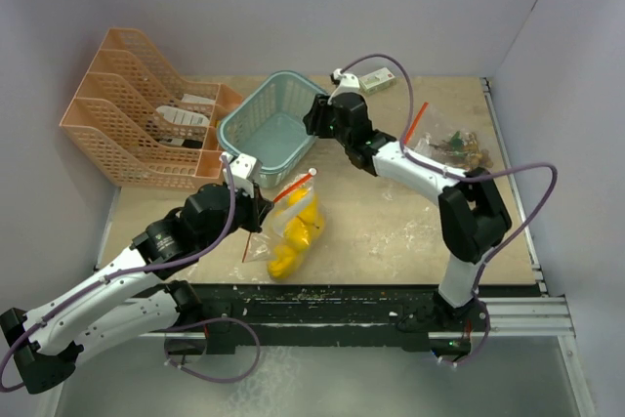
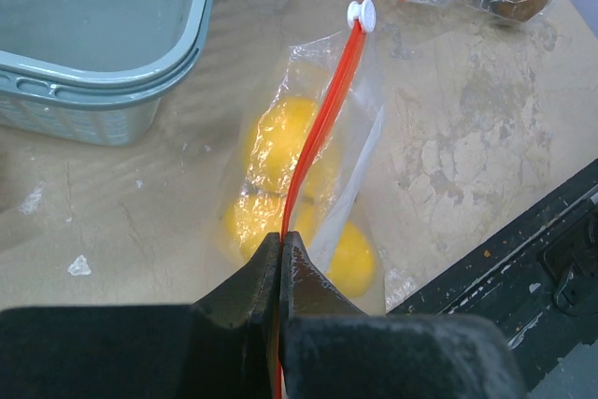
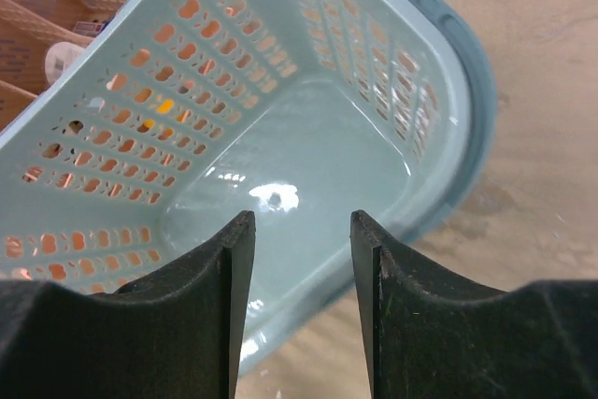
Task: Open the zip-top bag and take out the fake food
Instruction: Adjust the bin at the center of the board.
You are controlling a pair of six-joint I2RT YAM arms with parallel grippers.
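Top view: the left gripper (image 1: 256, 210) holds a clear zip-top bag (image 1: 293, 231) partway along its top edge, above the table (image 1: 391, 231). The fake food, several glossy yellow fruits (image 1: 305, 214), is inside it. The bag hangs just in front of a teal basket (image 1: 269, 134). The right gripper (image 1: 317, 122) hangs over the basket's right rim, apart from the bag. A second bag (image 1: 454, 148) holding brownish pieces lies well off to the right.

Left wrist view: the left gripper (image 2: 282, 242) is pinched tight partway along the bag's red zip strip (image 2: 322, 128). The strip runs away from the fingers to a small white slider (image 2: 361, 13) at its far end. The yellow fruits (image 2: 280, 137) show through the plastic beneath. Whether the seal has parted cannot be told.

Right wrist view: the right gripper (image 3: 301, 231) stands moderately apart with nothing between its fingers, looking down into the basket (image 3: 448, 91).

Judgement: the opening step appears to be in hand, with one arm anchoring the bag and no fruit out yet. The next move likely calls for the empty right gripper to travel to the bag. There it would take the slider or the free lip while the left grip braces the strip.
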